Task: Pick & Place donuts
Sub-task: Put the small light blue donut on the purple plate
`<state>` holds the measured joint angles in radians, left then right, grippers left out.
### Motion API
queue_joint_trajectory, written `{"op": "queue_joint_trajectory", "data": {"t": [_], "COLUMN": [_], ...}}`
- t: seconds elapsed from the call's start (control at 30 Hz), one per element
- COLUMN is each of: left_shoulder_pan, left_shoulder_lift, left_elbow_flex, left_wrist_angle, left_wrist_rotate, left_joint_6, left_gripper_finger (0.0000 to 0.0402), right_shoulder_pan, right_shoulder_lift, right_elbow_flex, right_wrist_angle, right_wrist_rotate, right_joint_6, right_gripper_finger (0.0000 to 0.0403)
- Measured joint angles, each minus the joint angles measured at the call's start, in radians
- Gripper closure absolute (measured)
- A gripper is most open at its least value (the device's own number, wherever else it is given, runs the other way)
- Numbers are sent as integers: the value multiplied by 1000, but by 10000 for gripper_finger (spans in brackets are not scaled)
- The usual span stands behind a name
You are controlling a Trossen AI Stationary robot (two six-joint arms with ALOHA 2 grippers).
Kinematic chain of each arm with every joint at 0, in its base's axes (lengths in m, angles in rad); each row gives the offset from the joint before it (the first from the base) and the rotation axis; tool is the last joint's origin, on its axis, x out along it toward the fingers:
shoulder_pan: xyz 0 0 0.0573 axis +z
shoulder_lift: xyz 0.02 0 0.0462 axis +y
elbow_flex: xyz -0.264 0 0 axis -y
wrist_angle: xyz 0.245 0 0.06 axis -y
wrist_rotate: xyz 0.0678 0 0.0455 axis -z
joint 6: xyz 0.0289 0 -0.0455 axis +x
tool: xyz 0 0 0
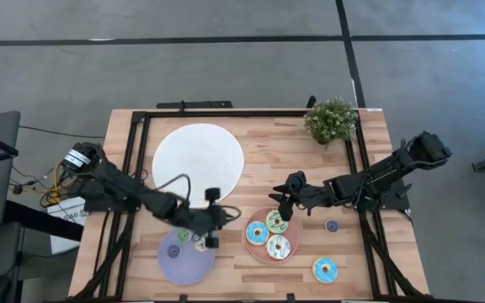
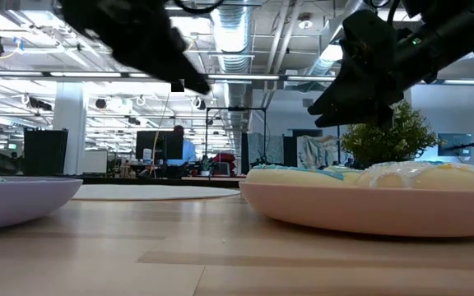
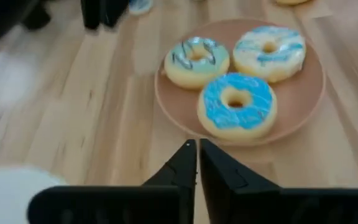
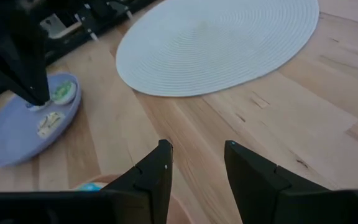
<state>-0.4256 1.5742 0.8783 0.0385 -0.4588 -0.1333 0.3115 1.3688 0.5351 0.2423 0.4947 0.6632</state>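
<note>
A pink plate [image 1: 291, 252] holds three large donuts: blue [image 1: 257, 233], green [image 1: 277, 221] and cream with blue stripes [image 1: 278, 247]. A lilac plate [image 1: 179, 268] carries three small donuts: purple [image 1: 173, 250], green [image 1: 183, 236] and cream [image 1: 199, 244]. A blue donut [image 1: 325, 269] and a small purple one [image 1: 332, 225] lie on the table. My left gripper [image 1: 215, 223] hangs shut between the two plates, by the lilac plate's right rim; in its wrist view [image 3: 197, 155] nothing shows between the fingers. My right gripper [image 1: 283, 202] is open above the pink plate's far rim [image 4: 197, 155].
A large white disc [image 1: 198, 157] lies on the far left part of the table. A potted plant [image 1: 331, 120] stands at the far right corner. A dark frame rail [image 1: 226, 113] runs around the table. Bare wood lies between the disc and the plates.
</note>
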Motion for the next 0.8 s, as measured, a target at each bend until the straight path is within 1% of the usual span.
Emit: {"op": "queue_joint_trajectory", "data": {"t": [0.13, 0.2, 0.27, 0.37, 0.5, 0.73, 0.8], "left_shoulder_pan": [115, 167, 205, 227, 225, 236, 249], "left_shoulder_lift": [0, 0, 0, 0, 0, -1, -20], "left_elbow_flex": [-1, 0, 0, 0, 0, 0, -1], "left_wrist_angle": [45, 62, 67, 92, 94, 92, 62], "left_wrist_rotate": [188, 279, 332, 346, 344, 291, 265], "left_joint_6": [152, 177, 172, 172, 143, 129, 115], "left_gripper_finger": [394, 399, 400, 401, 401, 401, 401], "right_shoulder_pan": [0, 0, 0, 0, 0, 0, 0], "right_shoulder_lift": [0, 0, 0, 0, 0, 0, 0], "right_elbow_flex": [0, 0, 0, 0, 0, 0, 0], "right_wrist_angle": [5, 1, 3, 2, 3, 27, 37], "right_wrist_rotate": [0, 0, 0, 0, 0, 0, 0], "right_joint_6": [0, 0, 0, 0, -13, -16, -16], "right_gripper_finger": [267, 267, 267, 267, 267, 267, 267]}}
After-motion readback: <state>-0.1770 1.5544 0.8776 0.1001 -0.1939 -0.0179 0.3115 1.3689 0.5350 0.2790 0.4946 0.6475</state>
